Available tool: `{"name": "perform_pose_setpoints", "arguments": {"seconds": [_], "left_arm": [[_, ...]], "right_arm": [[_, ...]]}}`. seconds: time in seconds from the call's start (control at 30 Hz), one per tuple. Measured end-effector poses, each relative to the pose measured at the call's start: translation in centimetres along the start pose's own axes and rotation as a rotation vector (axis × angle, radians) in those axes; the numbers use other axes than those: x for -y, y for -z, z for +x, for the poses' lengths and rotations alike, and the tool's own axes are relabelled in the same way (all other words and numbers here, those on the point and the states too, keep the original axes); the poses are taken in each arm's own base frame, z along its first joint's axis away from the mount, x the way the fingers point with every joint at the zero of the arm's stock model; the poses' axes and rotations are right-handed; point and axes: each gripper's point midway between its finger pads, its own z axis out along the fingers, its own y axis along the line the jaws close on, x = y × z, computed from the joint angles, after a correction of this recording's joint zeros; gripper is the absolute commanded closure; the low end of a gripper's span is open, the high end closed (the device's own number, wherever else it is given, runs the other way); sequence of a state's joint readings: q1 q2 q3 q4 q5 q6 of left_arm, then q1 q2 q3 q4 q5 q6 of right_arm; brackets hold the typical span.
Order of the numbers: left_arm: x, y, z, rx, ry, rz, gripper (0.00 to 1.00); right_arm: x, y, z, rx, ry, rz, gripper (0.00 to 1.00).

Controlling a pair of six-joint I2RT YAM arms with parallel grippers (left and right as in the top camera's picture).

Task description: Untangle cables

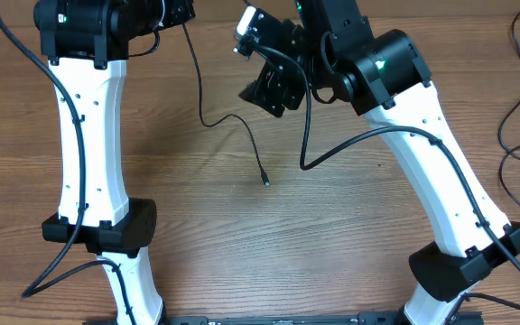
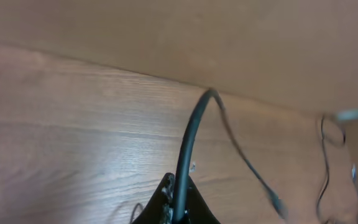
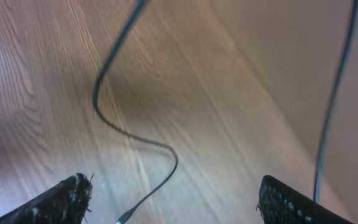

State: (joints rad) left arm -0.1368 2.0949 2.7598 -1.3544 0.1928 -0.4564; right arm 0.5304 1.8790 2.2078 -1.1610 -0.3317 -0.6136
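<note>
A thin black cable hangs from my left gripper at the table's far edge. It hangs down above the wood, bends right, and ends in a small plug. In the left wrist view the jaws are shut on this cable, which arches up and drops away to its blurred plug. My right gripper hovers to the right of the cable, open and empty. In the right wrist view the cable snakes in the air between the spread fingers, its plug at the bottom edge.
More thin black cables lie loose at the table's far right, and they also show in the left wrist view. A thicker black robot cable loops down from the right arm. Both arm bases stand at the front edge.
</note>
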Motion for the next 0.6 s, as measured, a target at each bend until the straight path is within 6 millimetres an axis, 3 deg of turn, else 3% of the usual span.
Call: {"name": "perform_pose_setpoints", "arguments": {"seconds": [0.1, 0.37, 0.6], "left_arm": [[-0.4, 0.0, -0.2, 0.013, 0.071, -0.024, 0.95], [-0.8, 0.0, -0.3, 0.024, 0.15, -0.047, 0.95], [-0.6, 0.0, 0.0, 0.019, 0.188, -0.049, 0.96]], "right_arm": [[-0.1, -1.0, -0.8, 0.048, 0.054, -0.01, 0.15], [-1.1, -4.5, -0.3, 0.087, 0.101, -0.048, 0.14], [-3.3, -6.9, -0.6, 0.114, 0.128, -0.118, 0.14]]}}
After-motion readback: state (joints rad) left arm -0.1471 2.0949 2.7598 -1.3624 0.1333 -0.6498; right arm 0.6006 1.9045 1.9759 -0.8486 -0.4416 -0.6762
